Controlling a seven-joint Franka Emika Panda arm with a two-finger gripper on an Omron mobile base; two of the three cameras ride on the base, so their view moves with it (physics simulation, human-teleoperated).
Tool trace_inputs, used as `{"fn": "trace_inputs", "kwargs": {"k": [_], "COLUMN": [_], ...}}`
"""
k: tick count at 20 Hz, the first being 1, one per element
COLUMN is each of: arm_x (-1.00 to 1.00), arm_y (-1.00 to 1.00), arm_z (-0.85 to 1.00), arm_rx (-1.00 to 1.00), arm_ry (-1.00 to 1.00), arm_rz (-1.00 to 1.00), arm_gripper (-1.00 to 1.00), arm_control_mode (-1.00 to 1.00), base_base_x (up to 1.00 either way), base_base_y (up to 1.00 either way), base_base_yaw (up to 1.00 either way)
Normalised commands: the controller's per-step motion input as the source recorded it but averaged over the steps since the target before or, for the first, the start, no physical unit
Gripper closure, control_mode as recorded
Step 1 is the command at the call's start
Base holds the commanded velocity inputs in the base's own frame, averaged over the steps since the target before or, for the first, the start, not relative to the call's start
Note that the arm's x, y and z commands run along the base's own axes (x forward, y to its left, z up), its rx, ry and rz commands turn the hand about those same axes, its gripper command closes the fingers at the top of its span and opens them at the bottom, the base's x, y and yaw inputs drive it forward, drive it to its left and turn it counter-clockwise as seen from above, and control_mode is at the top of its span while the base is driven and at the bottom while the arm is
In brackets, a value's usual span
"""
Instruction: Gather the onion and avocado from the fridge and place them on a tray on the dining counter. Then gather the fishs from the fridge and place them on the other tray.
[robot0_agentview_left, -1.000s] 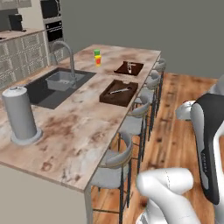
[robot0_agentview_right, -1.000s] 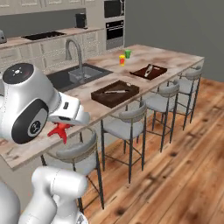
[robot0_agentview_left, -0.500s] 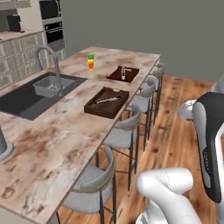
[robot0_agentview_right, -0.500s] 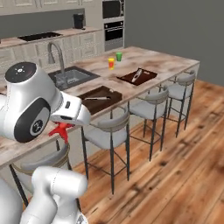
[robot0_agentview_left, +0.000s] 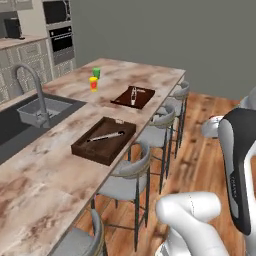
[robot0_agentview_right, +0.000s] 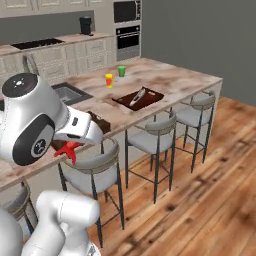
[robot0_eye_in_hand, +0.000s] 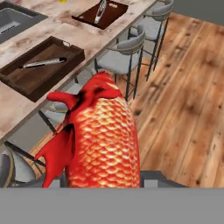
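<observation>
Your gripper (robot0_eye_in_hand: 103, 186) is closed partway on a big red-orange scaly fish (robot0_eye_in_hand: 98, 140). In the hand view the fish rises from the bottom edge and hides the finger tips themselves, so you cannot see how the pads meet its body. Its red fins spread to the left and its head end points up toward the counter.

The right base view gives you what the hand view does not: only a red fin and tail tip of the fish (robot0_agentview_right: 67, 149) poke out below the white and dark wrist, low and in front of the beige-brown marbled dining counter (robot0_agentview_right: 165, 80), above a grey stool seat (robot0_agentview_right: 95, 162).

On the counter top, the dark brown rectangular wooden tray with a raised rim (robot0_eye_in_hand: 26, 81) sits near the stool-side edge, with a slim silvery-grey utensil-like item (robot0_eye_in_hand: 43, 62) lying inside it. You cannot tell what this item is. Further along, the reddish-brown wooden tray (robot0_eye_in_hand: 111, 15) holds another slim grey item (robot0_eye_in_hand: 101, 8).

The left base view shows both trays at once, the dark one (robot0_agentview_left: 95, 150) nearer and the reddish one (robot0_agentview_left: 145, 97) beyond, well apart. It also shows the dark sink (robot0_agentview_left: 15, 130) with an arched steel faucet (robot0_agentview_left: 30, 85), and a yellow and red cup (robot0_agentview_left: 93, 83) just beside a green cup (robot0_agentview_left: 96, 73). In the right base view your arm hides most of the dark tray (robot0_agentview_right: 100, 121).
</observation>
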Motion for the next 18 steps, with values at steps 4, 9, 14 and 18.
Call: {"fn": "trace_inputs", "kwargs": {"k": [4,9,14,18], "arm_x": [0.00,0.00,0.00,0.00], "arm_y": [0.00,0.00,0.00,0.00], "arm_z": [0.00,0.00,0.00,0.00], "arm_rx": [0.00,0.00,0.00,0.00], "arm_ry": [0.00,0.00,0.00,0.00], "arm_rz": [0.00,0.00,0.00,0.00], "arm_gripper": [1.00,1.00,1.00,1.00], "arm_control_mode": [1.00,1.00,1.00,1.00], "base_base_x": [0.67,0.62,0.39,0.32], "base_base_y": [-0.80,-0.66,-0.47,-0.35], "base_base_yaw": [0.18,0.26,0.36,0.40]}}
